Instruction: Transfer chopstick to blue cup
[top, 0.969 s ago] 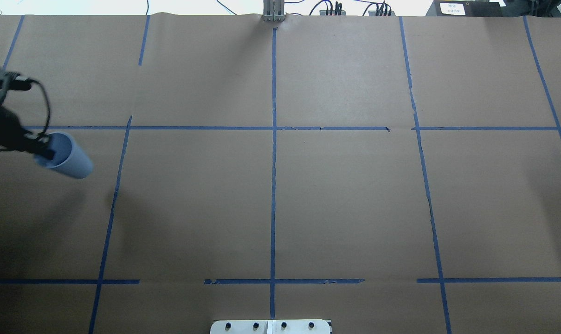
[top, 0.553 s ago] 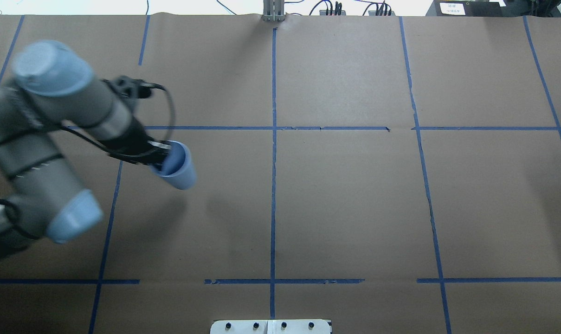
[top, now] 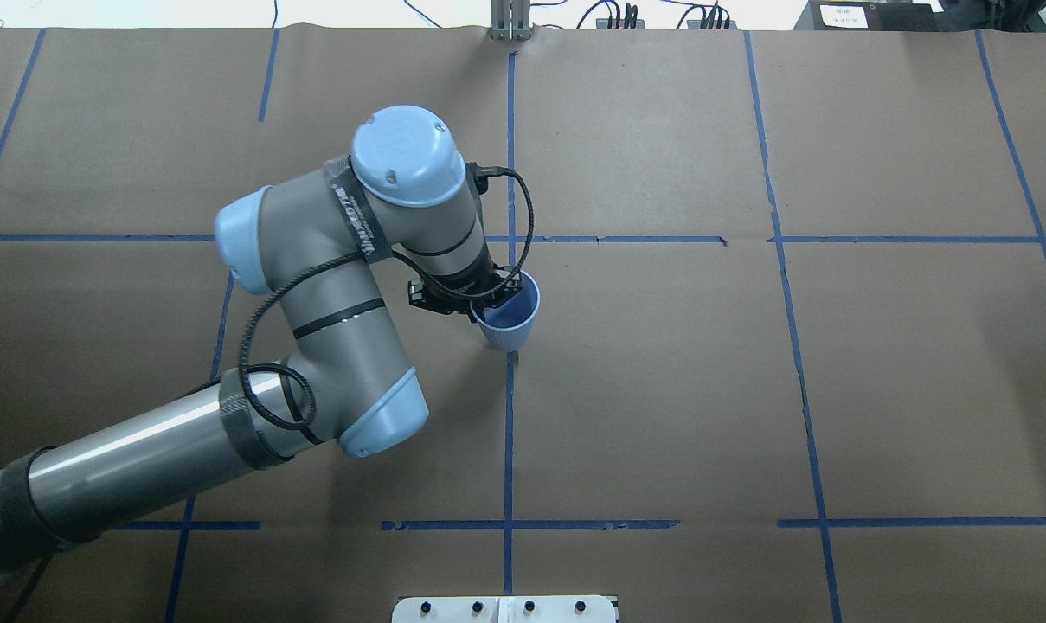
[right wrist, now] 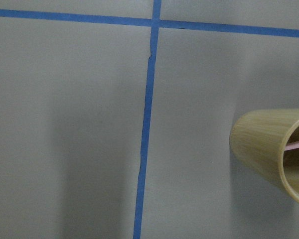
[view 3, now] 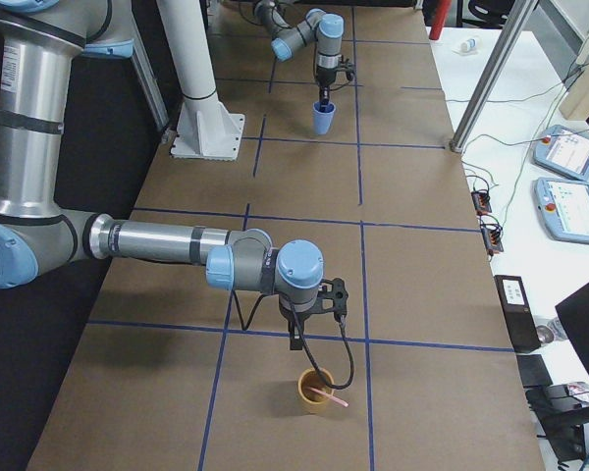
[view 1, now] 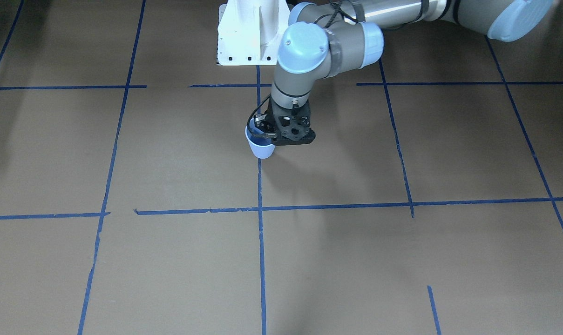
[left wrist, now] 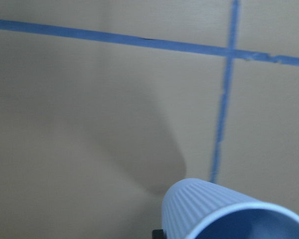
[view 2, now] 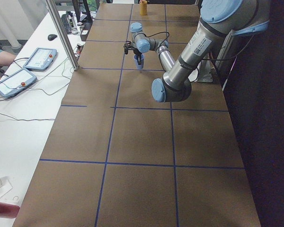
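Note:
The blue cup (top: 507, 317) is upright at the table's middle, on the central blue tape line; it also shows in the front view (view 1: 261, 149) and the left wrist view (left wrist: 214, 214). My left gripper (top: 486, 303) is shut on its rim, one finger inside and one outside. I cannot tell whether the cup's base touches the table. A pink chopstick (view 3: 326, 395) leans in a tan cup (view 3: 316, 392) near the table's right end, also in the right wrist view (right wrist: 296, 145). My right gripper (view 3: 310, 339) hangs just above that cup; I cannot tell if it is open or shut.
The table is brown paper with a grid of blue tape lines (top: 509, 415). The robot's white base (view 1: 248, 32) stands at the near edge. A metal post (view 3: 496, 74) and teach pendants (view 3: 569, 152) sit beyond the far edge.
My left arm has swung from the table's left edge to its middle, carrying the blue cup, which has stayed about upright.

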